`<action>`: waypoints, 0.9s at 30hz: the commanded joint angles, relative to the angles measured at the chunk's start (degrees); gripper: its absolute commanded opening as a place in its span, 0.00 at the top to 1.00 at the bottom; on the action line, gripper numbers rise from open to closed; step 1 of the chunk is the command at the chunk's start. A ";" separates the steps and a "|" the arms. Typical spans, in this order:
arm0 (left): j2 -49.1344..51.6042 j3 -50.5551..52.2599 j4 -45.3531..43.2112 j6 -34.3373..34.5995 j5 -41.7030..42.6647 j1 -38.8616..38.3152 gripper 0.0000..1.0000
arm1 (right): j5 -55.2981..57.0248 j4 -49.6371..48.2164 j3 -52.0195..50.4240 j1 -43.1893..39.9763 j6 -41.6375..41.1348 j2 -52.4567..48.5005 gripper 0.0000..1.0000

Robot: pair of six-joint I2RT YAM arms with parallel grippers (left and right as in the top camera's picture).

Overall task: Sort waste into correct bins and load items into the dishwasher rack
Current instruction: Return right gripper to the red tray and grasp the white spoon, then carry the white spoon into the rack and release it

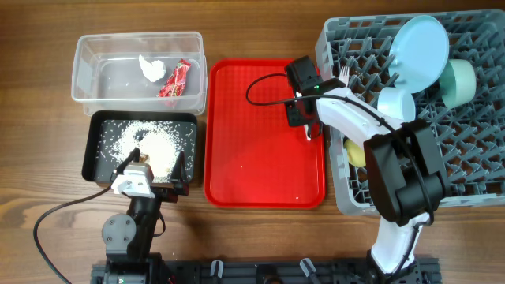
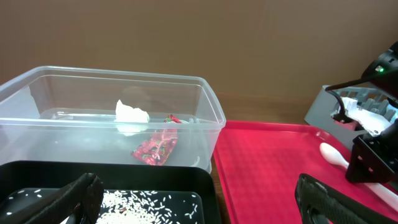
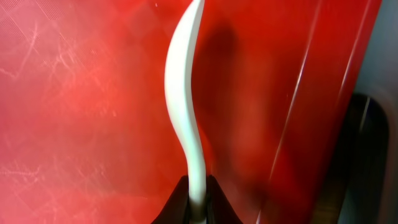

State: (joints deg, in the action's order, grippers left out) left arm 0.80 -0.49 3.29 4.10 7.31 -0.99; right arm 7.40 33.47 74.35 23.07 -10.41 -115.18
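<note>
Pinching the spoon (image 3: 186, 124) handle tight in the right gripper (image 3: 198, 198), at the red tray's (image 1: 245, 170) edge nearest the rack (image 1: 473, 170); long axis running straight out from the fingertips. Idling spread wide: left gripper (image 2: 193, 196), beside the black tray (image 1: 146, 118).

I'm counting one clear tub (image 1: 106, 55) holding one red wrapper (image 1: 175, 79) and one white tissue (image 1: 151, 68); one black tray (image 1: 101, 162) of rice scraps (image 1: 150, 142), too many to count; one red serving tray (image 1: 252, 166); one white spoon (image 3: 183, 106); one grey rack (image 1: 473, 158) carrying one fork (image 1: 344, 74), one plate (image 1: 420, 49), two bowls, one yellow cup (image 1: 356, 153).
</note>
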 commanded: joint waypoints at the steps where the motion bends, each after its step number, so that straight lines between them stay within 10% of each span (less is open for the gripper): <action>1: -0.42 0.17 0.42 -0.68 -0.35 0.48 0.00 | -1.88 1.62 -0.15 0.02 -0.31 2.64 0.96; 12: -0.42 0.17 0.42 -0.68 -0.37 0.48 0.00 | 4.96 0.39 -0.15 -4.59 0.70 23.91 0.96; 23: -0.42 0.17 0.42 -0.68 -0.37 0.48 0.00 | 1.18 0.04 -0.87 -11.65 10.43 18.29 0.95; 27: -0.42 0.17 0.44 -0.68 -0.37 0.48 0.00 | 3.37 -0.15 -0.72 -11.65 10.23 17.00 0.70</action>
State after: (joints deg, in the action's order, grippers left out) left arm 0.80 -0.49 3.29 4.10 7.31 -0.99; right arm 10.13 33.56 74.04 11.20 -2.24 -97.19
